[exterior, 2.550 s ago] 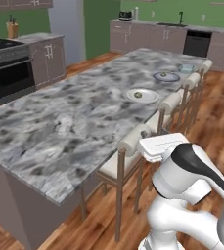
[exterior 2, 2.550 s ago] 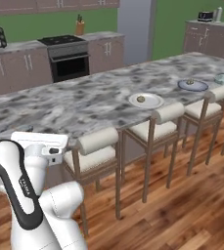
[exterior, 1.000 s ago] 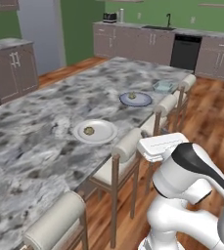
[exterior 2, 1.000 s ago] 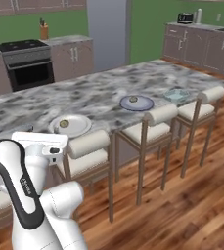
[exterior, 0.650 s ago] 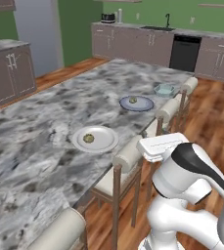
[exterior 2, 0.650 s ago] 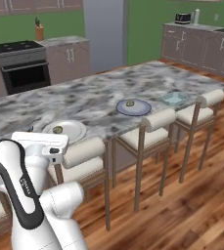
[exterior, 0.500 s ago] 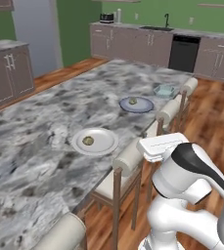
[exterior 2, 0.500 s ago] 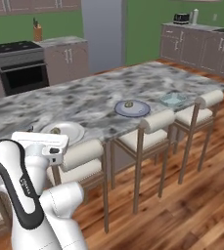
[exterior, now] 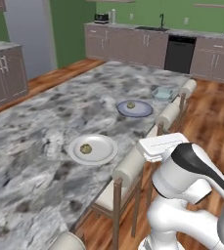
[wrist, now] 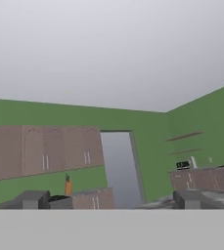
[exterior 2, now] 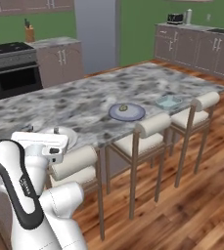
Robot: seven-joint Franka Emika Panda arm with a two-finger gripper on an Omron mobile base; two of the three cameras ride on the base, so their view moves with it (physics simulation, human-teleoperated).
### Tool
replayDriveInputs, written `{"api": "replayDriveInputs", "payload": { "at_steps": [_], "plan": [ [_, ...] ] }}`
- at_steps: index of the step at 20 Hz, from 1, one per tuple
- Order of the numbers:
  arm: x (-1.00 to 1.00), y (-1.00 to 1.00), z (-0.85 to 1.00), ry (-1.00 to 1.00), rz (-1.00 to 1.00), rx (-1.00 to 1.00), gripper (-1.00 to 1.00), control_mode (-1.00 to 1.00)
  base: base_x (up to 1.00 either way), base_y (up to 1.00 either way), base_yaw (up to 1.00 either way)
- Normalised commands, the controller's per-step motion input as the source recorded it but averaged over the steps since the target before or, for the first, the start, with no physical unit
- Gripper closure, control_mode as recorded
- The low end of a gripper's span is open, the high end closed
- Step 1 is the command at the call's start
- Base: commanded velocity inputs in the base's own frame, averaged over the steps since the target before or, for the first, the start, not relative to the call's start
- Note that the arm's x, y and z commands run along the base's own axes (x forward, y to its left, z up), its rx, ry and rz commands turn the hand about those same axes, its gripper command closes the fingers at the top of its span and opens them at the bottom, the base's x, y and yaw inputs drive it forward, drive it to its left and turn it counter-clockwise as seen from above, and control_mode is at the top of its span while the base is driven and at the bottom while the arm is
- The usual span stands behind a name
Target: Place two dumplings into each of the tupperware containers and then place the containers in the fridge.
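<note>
One dumpling (exterior: pixel 86 148) lies on a white plate (exterior: pixel 100 155) near the island's edge. Another dumpling (exterior: pixel 131 104) sits on a blue-grey plate (exterior: pixel 142 111) farther along. Beyond that stands a pale blue-green tupperware container (exterior: pixel 163 93), also seen in the right base view (exterior 2: pixel 168 102). The fridge (exterior 2: pixel 99 34) rises grey and shut past the island. My arm is folded low by the stools, its hand (exterior: pixel 160 145) held short of the counter. In the hand view my gripper (wrist: pixel 109 200) is open and empty, its fingertips (wrist: pixel 30 199) wide apart, aimed up at the wall and the fridge (wrist: pixel 121 168).
Padded stools (exterior 2: pixel 150 128) line the island's near edge between me and the marble counter (exterior: pixel 45 122). A dark oven (exterior 2: pixel 13 73) stands left of the fridge. Cabinets and a dishwasher (exterior: pixel 177 53) run along the far wall, with wooden floor to the right.
The base has driven along the island, so the whole scene has slid and both plates and the container appear closer. The arm's pose and the open gripper are unchanged.
</note>
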Motion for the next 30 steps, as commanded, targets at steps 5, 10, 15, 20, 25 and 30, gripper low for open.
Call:
{"api": "replayDriveInputs", "payload": {
  "at_steps": [5,10,15,20,25,30],
  "plan": [
    [0.0,0.0,0.0,0.0,0.0,0.0,-1.0,1.0,0.4,0.1,-0.05],
    [0.0,0.0,0.0,0.0,0.0,0.0,-1.0,1.0,0.48,0.15,-0.02],
    [0.0,0.0,0.0,0.0,0.0,0.0,-1.0,1.0,0.52,0.02,0.0],
    [0.0,0.0,0.0,0.0,0.0,0.0,-1.0,1.0,0.54,0.0,0.0],
    [0.37,0.02,0.0,0.0,0.0,0.0,-1.0,-1.0,0.22,0.02,0.0],
    [0.26,-0.49,-0.02,-0.01,-0.05,-0.01,-1.0,-1.0,0.0,0.0,0.0]
  ]
}}
